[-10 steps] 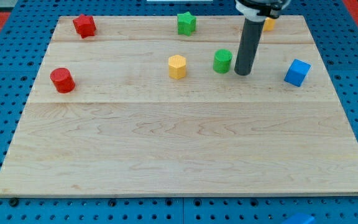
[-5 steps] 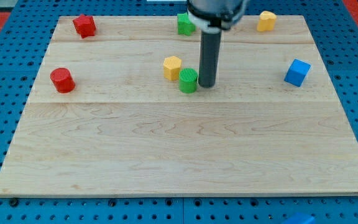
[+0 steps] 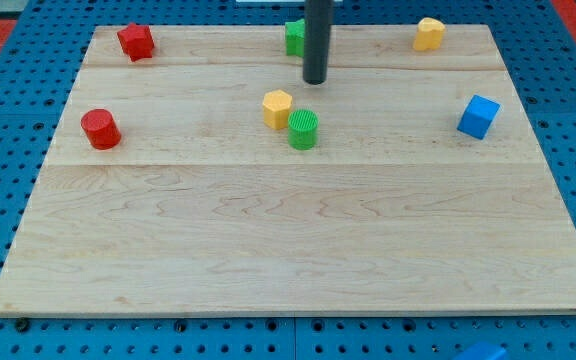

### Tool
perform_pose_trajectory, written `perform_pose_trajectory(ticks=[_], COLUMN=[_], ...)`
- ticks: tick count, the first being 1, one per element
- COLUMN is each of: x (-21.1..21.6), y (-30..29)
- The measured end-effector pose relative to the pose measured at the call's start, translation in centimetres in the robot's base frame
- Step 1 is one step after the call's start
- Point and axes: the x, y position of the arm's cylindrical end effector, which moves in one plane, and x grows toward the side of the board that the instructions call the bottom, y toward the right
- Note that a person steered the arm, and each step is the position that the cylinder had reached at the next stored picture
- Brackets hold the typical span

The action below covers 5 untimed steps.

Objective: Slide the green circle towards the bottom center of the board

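The green circle [image 3: 303,129] stands a little above the board's middle, touching or almost touching the yellow hexagon block [image 3: 278,108] at its upper left. My tip [image 3: 315,80] is above the green circle toward the view's top, apart from it. The rod partly hides a second green block [image 3: 294,37] at the top edge.
A red star-like block [image 3: 136,41] sits at the top left and a red cylinder [image 3: 100,129] at the left. A yellow block [image 3: 429,33] sits at the top right and a blue cube [image 3: 479,116] at the right. The wooden board [image 3: 298,250] lies on a blue pegboard.
My tip pushed the green circle left and down beside the yellow hexagon, nudging the hexagon slightly left. The tip has since drawn back toward the view's top, away from the circle.
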Motion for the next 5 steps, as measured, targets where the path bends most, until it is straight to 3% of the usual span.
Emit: perform_pose_trajectory(ticks=[4, 5], x=[21.8, 25.0], y=[0.8, -1.5])
